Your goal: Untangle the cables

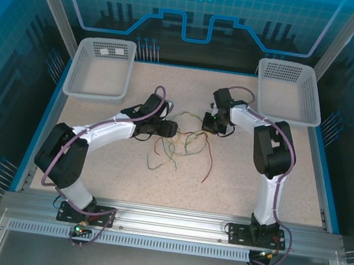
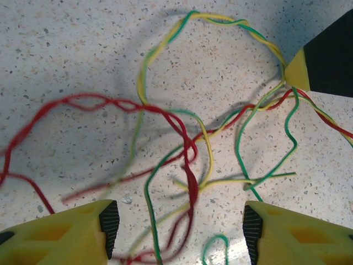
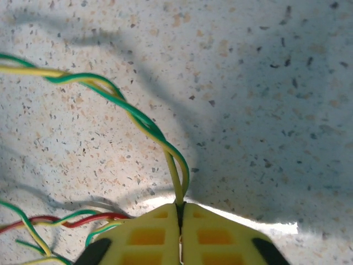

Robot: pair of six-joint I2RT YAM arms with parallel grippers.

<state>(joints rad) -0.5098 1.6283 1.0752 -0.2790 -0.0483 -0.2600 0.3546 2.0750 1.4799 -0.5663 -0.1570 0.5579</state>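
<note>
Entry: speckled surface (image 1: 242, 180), with two arms bolted at its near edge. Mid-surface lie the cables (image 1: 181, 147), a loose tangle of thin red, green and yellow wires on the surface between the two claws, with red strands trailing nearest the arm bases. The left claw (image 1: 167, 129) is at the tangle's left side. In its wrist view it stands spread (image 2: 180, 229), with crossed strands of all three colours lying on the surface between its yellow fingers (image 2: 66, 237) (contact with either pad cannot be told). The right claw (image 1: 212, 125) is at the tangle's far right end. In its wrist view it is pressed together (image 3: 180, 212), pinching a twisted yellow-and-green pair of the cables (image 3: 149, 127) that rises away from the tips. At the far corners are a left basket (image 1: 96, 76) and a right basket (image 1: 289, 95), both of pale plastic mesh and well apart from the wires.
</note>
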